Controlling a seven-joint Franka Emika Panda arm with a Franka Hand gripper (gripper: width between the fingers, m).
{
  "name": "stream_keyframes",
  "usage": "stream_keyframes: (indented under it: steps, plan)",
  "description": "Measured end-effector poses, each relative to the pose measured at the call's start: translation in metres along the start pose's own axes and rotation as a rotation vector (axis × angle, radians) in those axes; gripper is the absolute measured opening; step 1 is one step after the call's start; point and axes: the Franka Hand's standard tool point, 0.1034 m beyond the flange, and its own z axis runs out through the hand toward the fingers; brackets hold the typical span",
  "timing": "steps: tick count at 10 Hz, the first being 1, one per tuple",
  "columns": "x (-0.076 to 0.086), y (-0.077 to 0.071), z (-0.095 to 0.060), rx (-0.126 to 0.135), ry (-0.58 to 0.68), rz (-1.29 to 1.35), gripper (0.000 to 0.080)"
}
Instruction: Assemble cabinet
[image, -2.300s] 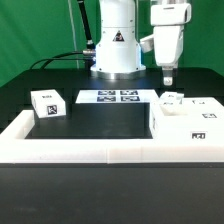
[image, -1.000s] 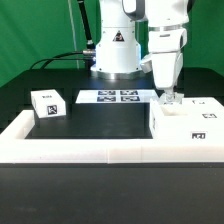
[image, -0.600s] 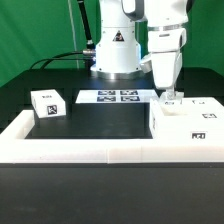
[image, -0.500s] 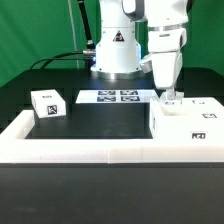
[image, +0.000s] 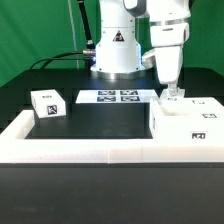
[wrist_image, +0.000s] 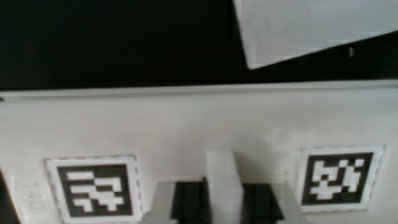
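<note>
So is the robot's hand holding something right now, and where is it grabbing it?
Yes. The gripper is shut on a white cabinet part, pinching its thin raised edge between the two square tags.

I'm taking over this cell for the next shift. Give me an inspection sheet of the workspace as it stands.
Surface: black table, edged by a white rail.
Job's things: cabinet body at the exterior view's right; tagged block at its left, well apart; tagged part with a thin raised edge at the body's back left corner.
Clutter: marker board only.
Grippers: gripper low on the body, fingers closed on either side of the thin raised edge.
Cables: black cables behind the table, beside the robot base; none on the table.
Surroundings: green backdrop; nothing else seen.
</note>
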Motion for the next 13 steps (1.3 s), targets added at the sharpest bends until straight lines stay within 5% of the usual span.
stream_keyframes:
  steps: [5, 9, 13]
  plan:
    - [-0.005, 0.031, -0.021, 0.012, -0.067, -0.127, 0.0068]
    - [-0.007, 0.028, -0.018, 0.018, -0.068, -0.116, 0.0068]
    - [-0.007, 0.052, -0.027, 0.014, -0.081, -0.123, 0.0068]
